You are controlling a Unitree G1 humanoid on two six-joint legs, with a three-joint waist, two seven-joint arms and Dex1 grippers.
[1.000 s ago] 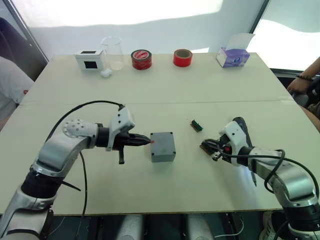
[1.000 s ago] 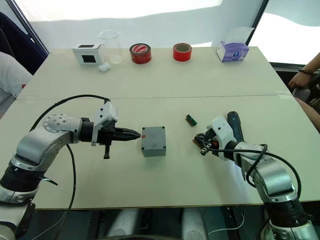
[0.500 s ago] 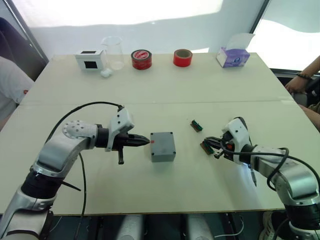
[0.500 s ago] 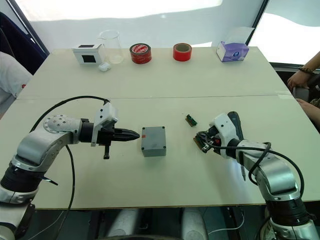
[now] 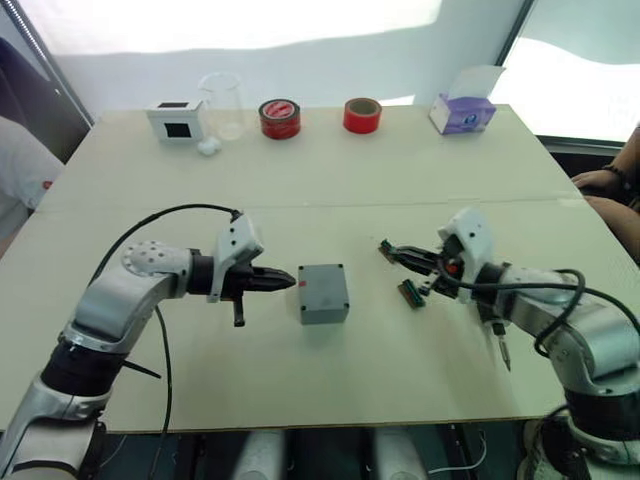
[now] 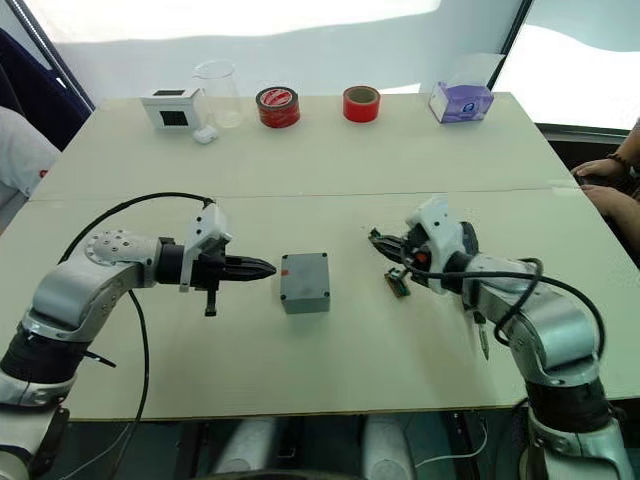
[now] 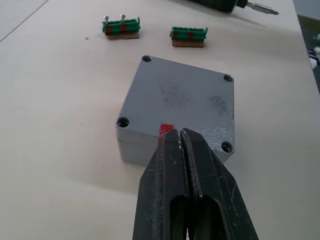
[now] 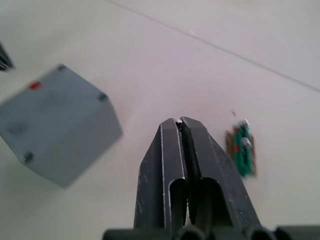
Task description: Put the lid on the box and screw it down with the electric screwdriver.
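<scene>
The grey lid [image 7: 185, 97], with a red mark at one edge and screw holes at its corners, sits on the box [image 5: 323, 293] in the middle of the table. My left gripper [image 5: 288, 280] is shut, its tips pointing at the lid's red-marked edge. My right gripper [image 5: 388, 249] is shut and hovers to the right of the box, above a small green terminal block [image 8: 242, 150]. A second green block [image 5: 411, 293] lies nearer me. The electric screwdriver [image 7: 220, 3] lies on the table by my right forearm, with its bit [image 5: 503, 353] toward the front edge.
Along the far edge stand a white box with a black screen [image 5: 172, 118], a clear beaker [image 5: 222, 104], two red tape rolls [image 5: 279, 118] [image 5: 361, 114] and a purple tissue box [image 5: 461, 112]. A person's arm [image 5: 612, 182] rests at the right table edge.
My right gripper has swung away from the nearer green block, farther from me and toward the box, ending over the farther green block. The left gripper and the box have stayed put.
</scene>
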